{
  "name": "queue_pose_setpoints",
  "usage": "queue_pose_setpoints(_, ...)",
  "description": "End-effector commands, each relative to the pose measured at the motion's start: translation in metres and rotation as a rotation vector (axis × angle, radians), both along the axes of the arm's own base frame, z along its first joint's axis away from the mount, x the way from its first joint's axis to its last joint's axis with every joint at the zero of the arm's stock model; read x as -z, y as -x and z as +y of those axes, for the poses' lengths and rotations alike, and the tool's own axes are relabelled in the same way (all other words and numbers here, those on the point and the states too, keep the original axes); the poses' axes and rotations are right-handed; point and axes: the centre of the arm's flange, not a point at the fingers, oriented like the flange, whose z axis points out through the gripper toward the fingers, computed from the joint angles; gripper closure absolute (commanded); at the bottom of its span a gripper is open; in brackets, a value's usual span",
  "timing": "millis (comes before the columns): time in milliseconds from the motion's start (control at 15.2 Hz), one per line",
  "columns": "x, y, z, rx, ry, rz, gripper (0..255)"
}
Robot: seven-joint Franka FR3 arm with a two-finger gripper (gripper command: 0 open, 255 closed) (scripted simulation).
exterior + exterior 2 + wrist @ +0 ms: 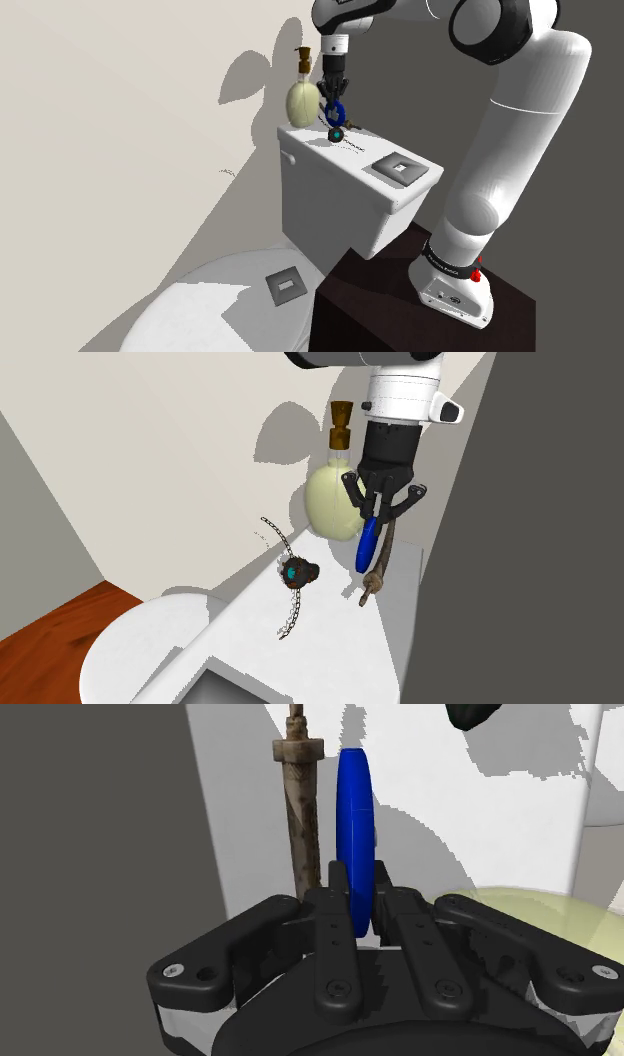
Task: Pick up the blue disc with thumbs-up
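A blue disc (355, 824) stands on edge between my black fingers, clamped by them. My gripper (373, 512) hangs over the white toilet tank lid (330, 642), holding the blue disc (367, 544) clear above it. From the shoulder view the gripper (332, 95) and disc (335, 111) sit beside the soap bottle. A brown stick-like object (300, 804) lies on the lid just beside the disc.
A pale yellow soap bottle (333, 497) with a brown pump stands behind the gripper against the wall. A dark pendant with a teal stone and chain (296, 573) lies on the lid. A grey square plate (403, 170) sits on the lid's near end. The toilet seat (240, 300) is below.
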Motion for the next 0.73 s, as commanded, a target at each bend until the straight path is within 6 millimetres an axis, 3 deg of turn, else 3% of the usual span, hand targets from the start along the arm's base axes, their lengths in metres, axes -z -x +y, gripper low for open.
queue_pose_setpoints(0, 0.001, 0.0, 0.0, 0.0, -0.001, 0.002, 255)
queue_pose_setpoints(330, 0.001, 0.0, 0.002, 0.0, -0.001, 0.002, 255)
queue_pose_setpoints(660, -0.025, 0.0, 0.002, 0.0, -0.001, 0.002, 255)
